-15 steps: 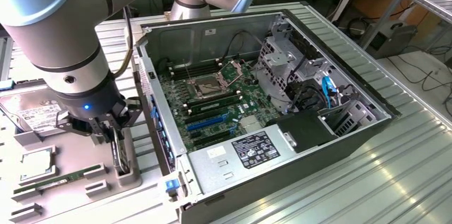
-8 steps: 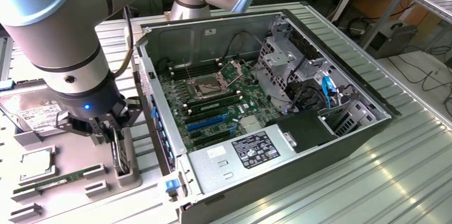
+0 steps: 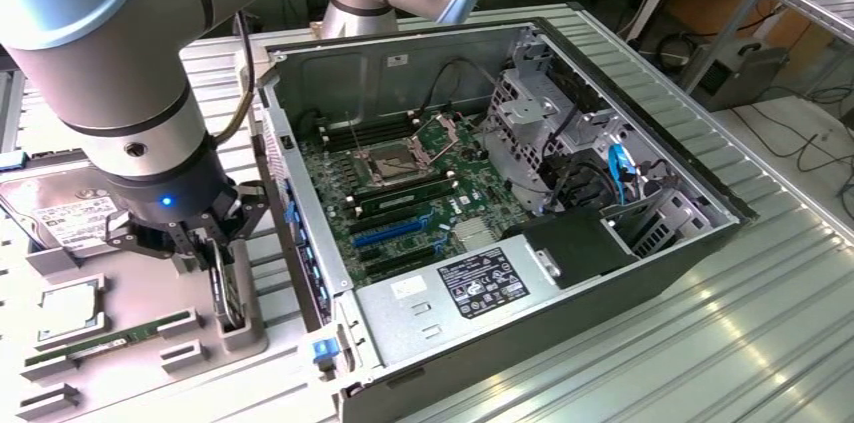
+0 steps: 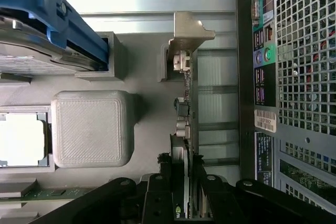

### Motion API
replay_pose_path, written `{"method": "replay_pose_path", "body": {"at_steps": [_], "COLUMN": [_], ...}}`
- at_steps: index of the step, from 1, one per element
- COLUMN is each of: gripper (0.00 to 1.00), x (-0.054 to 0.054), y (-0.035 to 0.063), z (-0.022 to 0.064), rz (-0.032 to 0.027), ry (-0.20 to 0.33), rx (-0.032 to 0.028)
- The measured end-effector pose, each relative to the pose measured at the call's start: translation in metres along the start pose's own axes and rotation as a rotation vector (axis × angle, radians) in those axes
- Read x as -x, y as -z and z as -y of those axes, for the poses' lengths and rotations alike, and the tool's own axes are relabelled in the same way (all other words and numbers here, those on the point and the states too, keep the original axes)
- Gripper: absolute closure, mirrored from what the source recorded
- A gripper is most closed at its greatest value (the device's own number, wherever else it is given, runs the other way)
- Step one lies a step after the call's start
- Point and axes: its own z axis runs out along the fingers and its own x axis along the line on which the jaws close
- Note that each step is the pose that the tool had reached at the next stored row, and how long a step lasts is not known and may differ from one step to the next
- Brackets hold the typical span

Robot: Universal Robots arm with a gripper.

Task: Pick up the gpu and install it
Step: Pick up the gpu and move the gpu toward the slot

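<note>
The gpu [image 4: 185, 121], a thin dark card with a silver bracket [image 4: 191, 31], is standing on edge; the arm [image 3: 120, 73] is pointing straight down, its tool [image 4: 184, 170] closed on the card.

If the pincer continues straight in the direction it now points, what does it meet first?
The graphics card, standing on edge in the grey holder and already between the pincer's jaws.

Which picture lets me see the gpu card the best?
The wrist view. It sees the gpu up close and edge-on, showing its silver bracket and small parts. In the exterior view the gpu is a thin dark sliver standing on edge in a gray holder, partly hidden by the gripper.
</note>
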Motion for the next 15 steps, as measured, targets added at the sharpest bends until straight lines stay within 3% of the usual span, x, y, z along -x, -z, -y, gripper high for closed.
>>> {"method": "replay_pose_path", "body": {"at_steps": [10, 15], "gripper": [0.74, 0.74], "x": [0.0, 0.001], "y": [0.0044, 0.0146], "z": [-0.0001, -0.0005], "rz": [-0.0001, -0.0002], "ry": [0.005, 0.007], "rx": [0.0003, 0.0004]}}
